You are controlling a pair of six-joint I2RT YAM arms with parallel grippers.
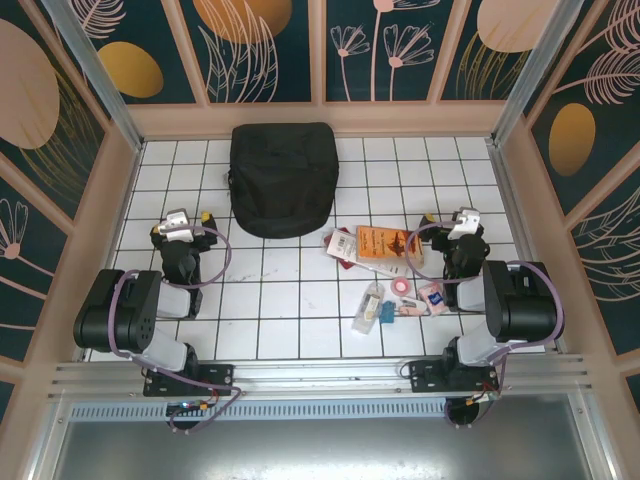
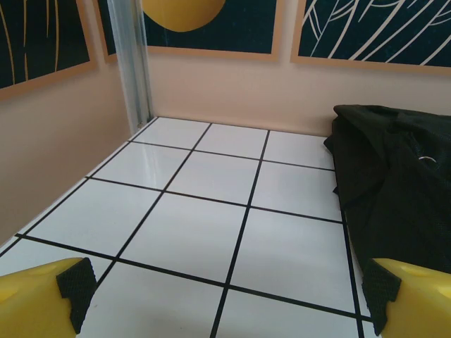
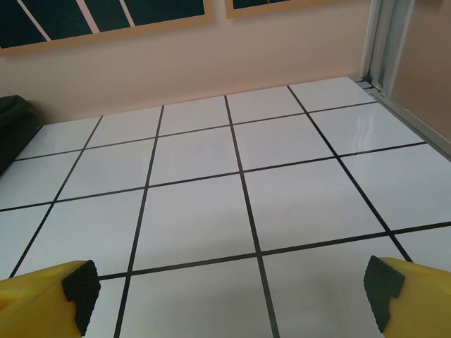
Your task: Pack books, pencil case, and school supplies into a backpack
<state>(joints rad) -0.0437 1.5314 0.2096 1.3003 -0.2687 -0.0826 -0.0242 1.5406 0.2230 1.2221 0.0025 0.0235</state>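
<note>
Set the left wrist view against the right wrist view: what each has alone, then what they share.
Left wrist: the open left gripper, a yellow disc on the dark wall panel, a metal post in the far left corner. Right wrist: the open right gripper, a metal post in the far right corner. Shared: the white tiled table with black grid lines, and the large soft black fabric backpack, broad at right in the left view, a sliver at the left edge in the right view.

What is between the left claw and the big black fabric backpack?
Nothing: just bare white tiled table between the left claw and the big black fabric backpack, seen from the top camera.
</note>
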